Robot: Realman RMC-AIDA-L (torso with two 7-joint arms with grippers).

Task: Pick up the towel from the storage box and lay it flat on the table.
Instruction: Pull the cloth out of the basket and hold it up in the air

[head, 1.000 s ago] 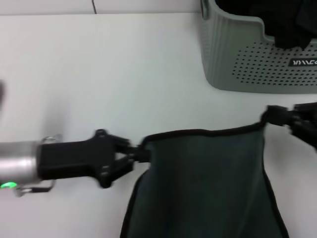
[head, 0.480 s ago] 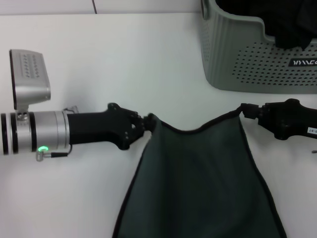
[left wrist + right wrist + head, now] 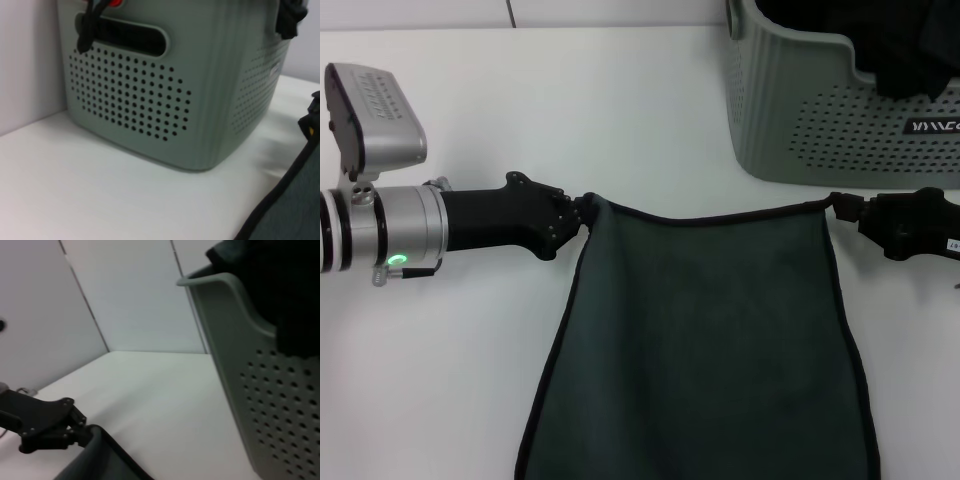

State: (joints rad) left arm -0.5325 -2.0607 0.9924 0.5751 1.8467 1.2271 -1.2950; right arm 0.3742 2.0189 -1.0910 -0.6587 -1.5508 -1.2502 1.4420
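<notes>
Grey-green cloth stretched wide now — the towel (image 3: 705, 340) is out of the storage box (image 3: 840, 110) and hangs between the two arms over the table (image 3: 540, 110), dark face up. Left pincer (image 3: 582, 212) is clamped on one top corner, right pincer (image 3: 840, 208) nipped on the other. We're in the laying-flat step; next, I'd judge, lower it evenly and let go. Half a second back that top edge sagged — now it's pulled nearly straight, corners farther apart.
</notes>
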